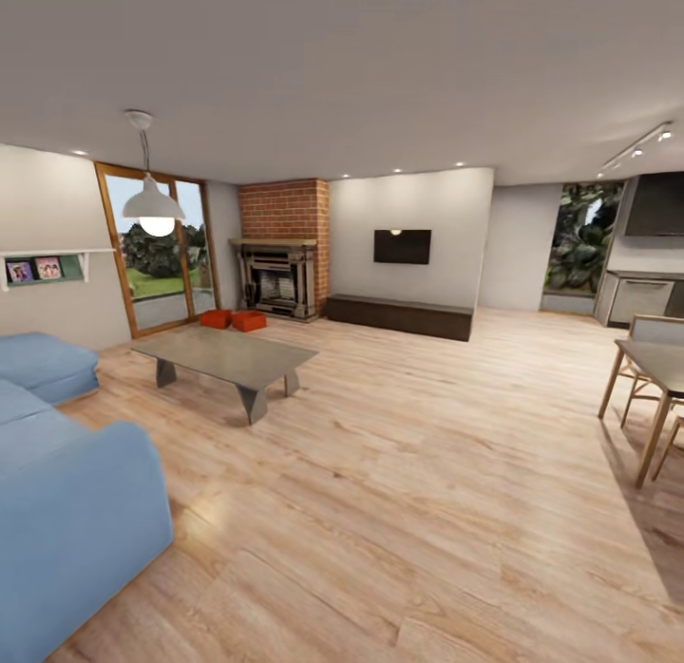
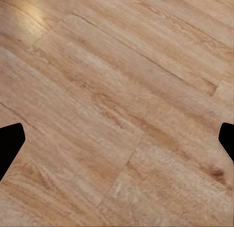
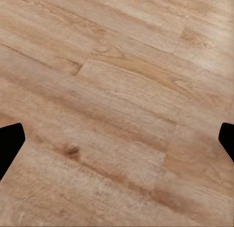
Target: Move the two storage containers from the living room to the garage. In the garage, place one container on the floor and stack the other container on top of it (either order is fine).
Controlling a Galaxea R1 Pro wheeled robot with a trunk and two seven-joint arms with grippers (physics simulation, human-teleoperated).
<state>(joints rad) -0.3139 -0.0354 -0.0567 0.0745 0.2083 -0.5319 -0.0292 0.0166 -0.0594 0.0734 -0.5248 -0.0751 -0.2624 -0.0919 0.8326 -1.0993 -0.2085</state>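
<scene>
1. Our left gripper (image 2: 117, 139) looks down at bare wood-plank flooring (image 2: 122, 90). Its two dark fingertips (image 2: 9, 144) sit at opposite edges of the left wrist view, spread wide apart with nothing between them.
2. Our right gripper (image 3: 117, 139) is the same: dark fingertips (image 3: 9, 144) far apart, empty, above the planks.
3. In the head view we face the living room. A blue sofa (image 1: 66, 511) is close on the left, and a low grey coffee table (image 1: 228, 359) stands beyond it.
4. The two storage containers (image 1: 233, 319), rust-red, sit side by side on the wood floor at the far end, just in front of the dark fireplace (image 1: 277, 281) and beside the wood-framed glass doors (image 1: 161, 255).
5. A wall television (image 1: 402, 247) hangs to the right of the brick chimney, above a long dark bench (image 1: 399, 316).
6. A wooden dining table (image 1: 660, 369) with chairs is at the right edge.
</scene>
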